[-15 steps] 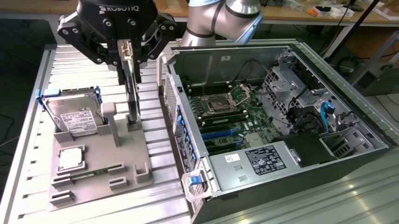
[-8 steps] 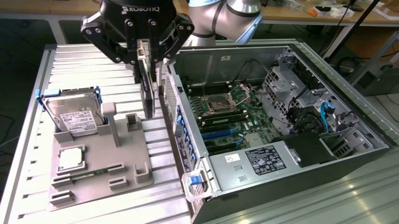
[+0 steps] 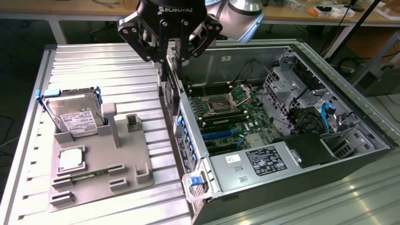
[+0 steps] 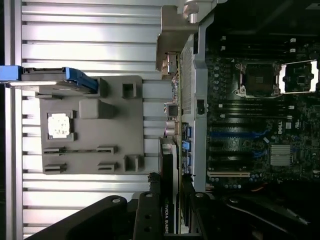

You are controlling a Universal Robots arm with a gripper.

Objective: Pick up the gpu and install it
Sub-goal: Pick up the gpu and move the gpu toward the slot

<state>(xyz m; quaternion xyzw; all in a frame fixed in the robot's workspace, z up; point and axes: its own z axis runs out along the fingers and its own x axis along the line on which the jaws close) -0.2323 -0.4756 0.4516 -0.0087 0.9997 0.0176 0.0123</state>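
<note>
My tool [image 3: 170, 55] is pinching the gpu [image 4: 167, 192], a thin dark card, across its flat faces. It is hanging edge-on over the wall of the open computer case [image 3: 250, 58] that is nearest the grey parts tray [image 3: 144, 174] on the bench [image 3: 93, 61]. I am judging the card light and stiff but fragile, and best gripped on its body, clear of the connector edge.
</note>
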